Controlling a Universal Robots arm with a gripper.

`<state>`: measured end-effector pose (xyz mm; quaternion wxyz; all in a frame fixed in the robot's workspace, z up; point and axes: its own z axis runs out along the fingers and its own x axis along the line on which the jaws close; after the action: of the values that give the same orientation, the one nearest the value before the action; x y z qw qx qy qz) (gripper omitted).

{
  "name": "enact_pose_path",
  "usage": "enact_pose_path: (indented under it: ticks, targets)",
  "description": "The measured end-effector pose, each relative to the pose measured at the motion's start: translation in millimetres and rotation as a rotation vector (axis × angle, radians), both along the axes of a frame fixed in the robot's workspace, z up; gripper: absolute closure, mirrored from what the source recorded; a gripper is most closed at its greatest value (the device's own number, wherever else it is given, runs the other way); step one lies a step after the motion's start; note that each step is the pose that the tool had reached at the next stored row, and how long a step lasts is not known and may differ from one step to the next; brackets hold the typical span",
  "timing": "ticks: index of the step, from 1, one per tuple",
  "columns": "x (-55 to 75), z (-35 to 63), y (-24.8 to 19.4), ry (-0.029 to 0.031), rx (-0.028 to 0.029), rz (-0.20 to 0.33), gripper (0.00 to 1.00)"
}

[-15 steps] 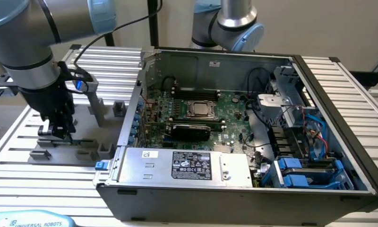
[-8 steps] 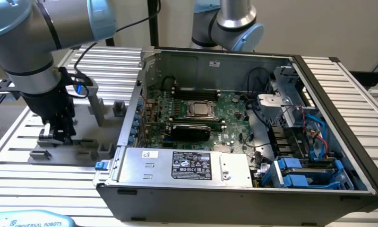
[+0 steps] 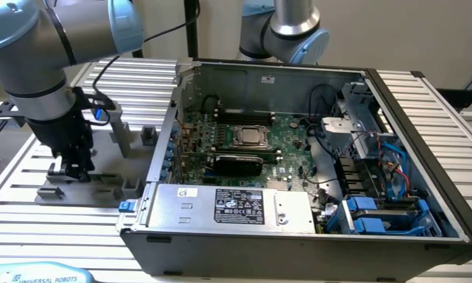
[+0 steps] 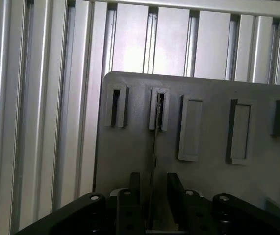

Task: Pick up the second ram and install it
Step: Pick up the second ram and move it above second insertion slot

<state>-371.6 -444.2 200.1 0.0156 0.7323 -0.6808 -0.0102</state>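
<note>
The second ram (image 4: 154, 152) stands on edge on the grey holder plate (image 4: 208, 191), seen as a thin dark line. Its far end sits in a slotted grey holder block (image 4: 158, 108). My gripper (image 4: 153, 198) is open, and its two black fingers (image 4: 135, 188) straddle the stick's near end with a gap on each side. In the exterior view the gripper (image 3: 76, 171) points down over the holder plate (image 3: 78, 191), to the exterior view's left of the open computer case (image 3: 181, 106). The green motherboard (image 3: 287, 138) lies inside the case.
An empty slotted block (image 4: 116, 106) and two flat grey blocks (image 4: 190, 128) stand beside the ram. Upright grey posts (image 3: 120, 132) rise behind the gripper. The ribbed aluminium table (image 3: 55, 236) runs all around. A second arm (image 3: 287, 29) stands behind the case. A power supply (image 3: 228, 206) fills the case's front left in the exterior view.
</note>
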Motion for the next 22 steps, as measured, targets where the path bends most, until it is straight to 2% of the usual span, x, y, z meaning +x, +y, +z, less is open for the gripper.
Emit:
enact_pose_path:
  ticks: [11,12,13,14,15,21,22]
  targets:
    - [-0.4,-3.2,-1.8,0.0001,0.0006,-0.002,0.64]
    - [-0.4,-3.2,-1.8,0.0002,0.0008,-0.003,0.65]
    - [-0.4,-3.2,-1.8,0.0001,0.0013,-0.003,0.72]
    - [-0.4,-3.3,-1.8,0.0001,0.0018,-0.004,0.72]
    - [-0.4,-3.3,-1.8,0.0001,0.0023,-0.004,0.79]
    - [-0.4,-3.8,-1.8,0.0001,0.0063,-0.007,0.79]
    - [-0.4,-3.9,-1.8,0.0001,0.007,-0.008,0.81]
